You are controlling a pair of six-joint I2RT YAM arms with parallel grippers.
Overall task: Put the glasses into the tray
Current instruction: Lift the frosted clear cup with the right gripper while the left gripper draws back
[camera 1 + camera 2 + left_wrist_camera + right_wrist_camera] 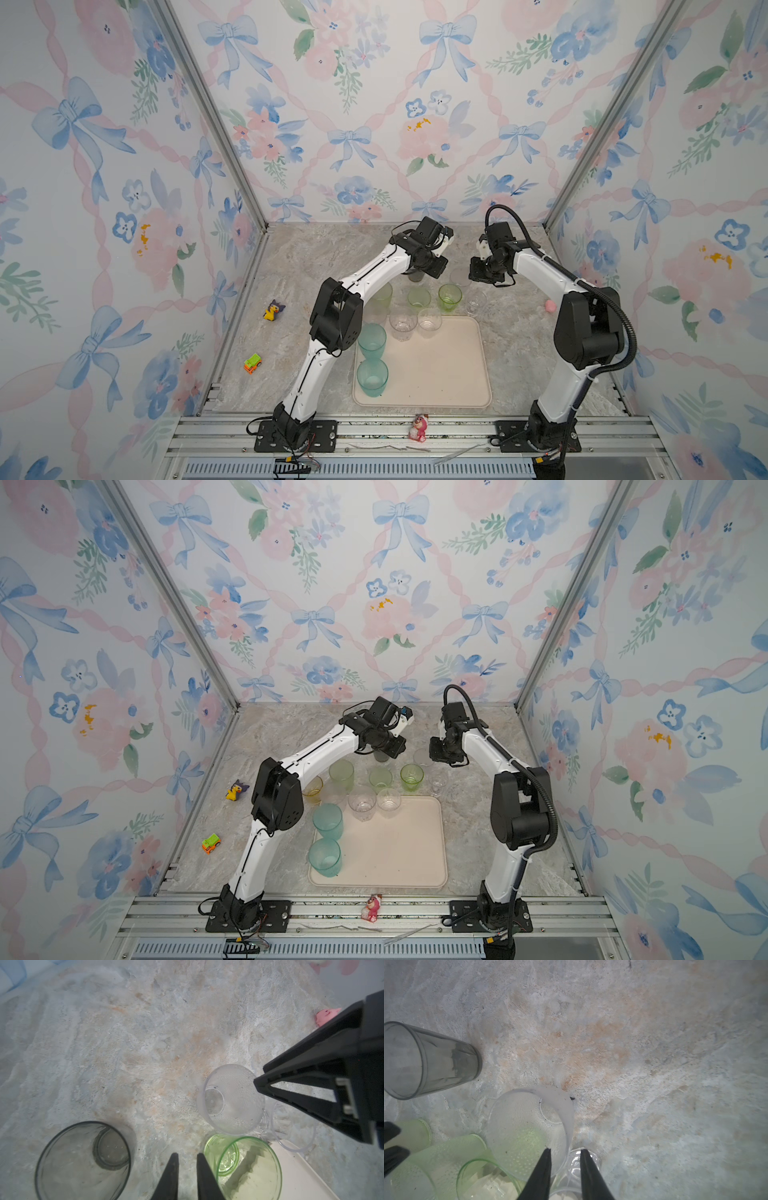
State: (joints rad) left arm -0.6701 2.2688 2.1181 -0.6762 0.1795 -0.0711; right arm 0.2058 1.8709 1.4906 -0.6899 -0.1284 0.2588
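Note:
The cream tray (440, 365) holds two teal glasses (372, 340) at its left side and two clear ones (403, 324) at its far edge. Behind it on the table stand three green glasses (419, 297), a clear glass (476, 301), a frosted clear glass (230, 1101) and a smoky grey glass (83, 1163). A yellow glass (312, 789) shows beside my left arm. My left gripper (187, 1155) hangs over bare table between the grey and a green glass (249, 1167), narrowly open and empty. My right gripper (565, 1149) is open, straddling the frosted glass's (525, 1130) wall.
A duck toy (273, 311) and a small toy car (252, 363) lie at the left. A pink toy (550, 306) lies at the right, and a pink figurine (419, 428) stands on the front rail. Walls close the table on three sides.

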